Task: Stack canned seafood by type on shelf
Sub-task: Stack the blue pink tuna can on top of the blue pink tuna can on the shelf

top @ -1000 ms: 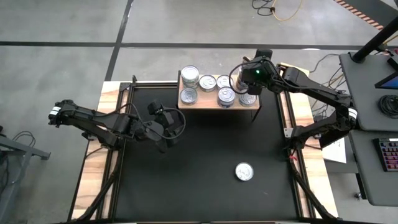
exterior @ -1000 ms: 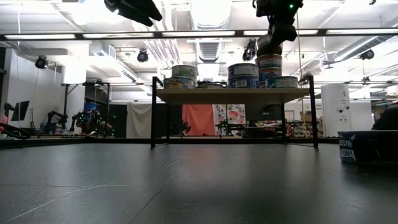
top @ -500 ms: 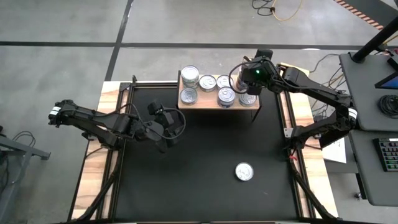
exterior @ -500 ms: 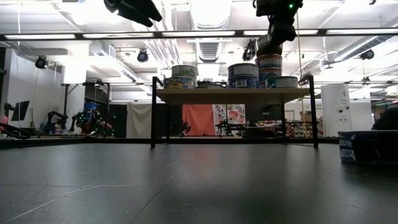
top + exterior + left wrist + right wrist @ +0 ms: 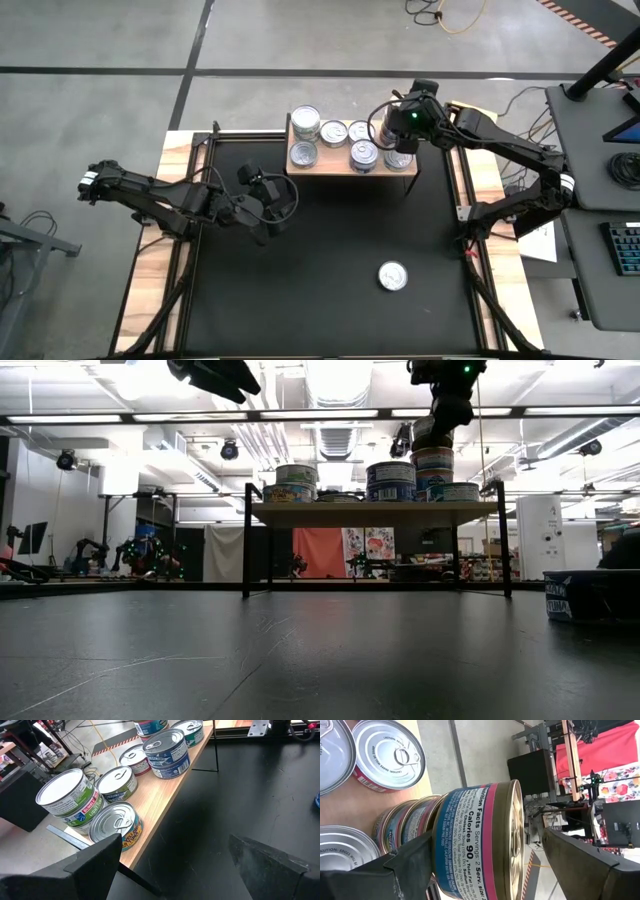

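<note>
Nearest the front of the black tabletop (image 5: pixel 300 290), a single silver-topped round tin (image 5: pixel 392 276) lies flat and alone, well apart from everything else, with open black surface on every side. Of the two arms, the left gripper (image 5: pixel 268 205) hangs nearer to it, over the left part of the tabletop just short of the shelf's front edge, fingers spread wide and holding nothing; the stray tin lies toward the front and to the right of it, flat face up, so its short axis stands vertical. Farther back, the light wooden shelf on dark legs (image 5: pixel 335 164) carries the remaining tins: a taller stack (image 5: pixel 306 124) at its left rear, a silver tin (image 5: pixel 303 155) before it, and more silver tins (image 5: pixel 364 155) along the middle. At the shelf's right end the right gripper (image 5: pixel 392 128) stands over a stack of tins (image 5: pixel 433 465); in the right wrist view its fingers are spread to either side of the top pink-and-blue labelled tin with a gold lid (image 5: pixel 480 840), one finger close against the label, the other clearly off it, so the tin appears released and resting on the stack. Judged from this, withdrawal calls for a straight rise, since neighbouring tins crowd the stack and the shelf edge lies just beside it
</note>
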Controlling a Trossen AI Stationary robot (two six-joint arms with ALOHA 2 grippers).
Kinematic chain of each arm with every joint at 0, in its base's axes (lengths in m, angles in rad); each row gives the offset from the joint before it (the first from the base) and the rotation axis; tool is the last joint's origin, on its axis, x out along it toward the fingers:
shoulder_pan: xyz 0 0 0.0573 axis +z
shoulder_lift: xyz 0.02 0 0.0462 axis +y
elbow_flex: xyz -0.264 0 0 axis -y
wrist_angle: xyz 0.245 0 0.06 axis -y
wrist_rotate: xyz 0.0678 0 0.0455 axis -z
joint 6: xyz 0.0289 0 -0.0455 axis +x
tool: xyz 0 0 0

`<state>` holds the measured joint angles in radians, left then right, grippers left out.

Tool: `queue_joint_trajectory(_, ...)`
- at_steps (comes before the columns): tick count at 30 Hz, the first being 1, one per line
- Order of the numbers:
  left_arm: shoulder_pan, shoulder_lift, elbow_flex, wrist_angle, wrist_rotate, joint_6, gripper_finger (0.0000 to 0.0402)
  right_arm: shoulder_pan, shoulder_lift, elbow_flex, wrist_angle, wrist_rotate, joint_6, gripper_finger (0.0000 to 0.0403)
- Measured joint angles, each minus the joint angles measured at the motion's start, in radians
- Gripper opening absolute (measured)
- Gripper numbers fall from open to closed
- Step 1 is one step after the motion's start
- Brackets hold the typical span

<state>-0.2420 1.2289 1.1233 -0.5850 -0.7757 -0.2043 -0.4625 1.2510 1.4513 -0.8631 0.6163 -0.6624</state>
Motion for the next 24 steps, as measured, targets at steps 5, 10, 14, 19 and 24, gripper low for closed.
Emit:
queue_joint_trajectory(5,0.000,0.000,0.000,0.000,0.000,0.000,0.0350,0.000,0.000,0.000,0.000,0.000,0.015,0.0341)
queue_joint_trajectory(10,0.000,0.000,0.000,0.000,0.000,0.000,0.0350,0.000,0.000,0.000,-0.001,-0.002,0.062,0.0346)
queue_joint_trajectory(14,0.000,0.000,0.000,0.000,0.000,-0.007,0.0350,0.000,0.000,0.000,-0.018,-0.024,0.089,0.0353)
queue_joint_trajectory(19,0.000,0.000,0.000,0.000,0.000,-0.011,0.0350,0.000,0.000,0.000,-0.024,-0.027,0.104,0.0354)
queue_joint_trajectory(24,0.000,0.000,0.000,0.000,0.000,-0.012,0.0350,0.000,0.000,0.000,-0.024,-0.049,0.126,0.0354)
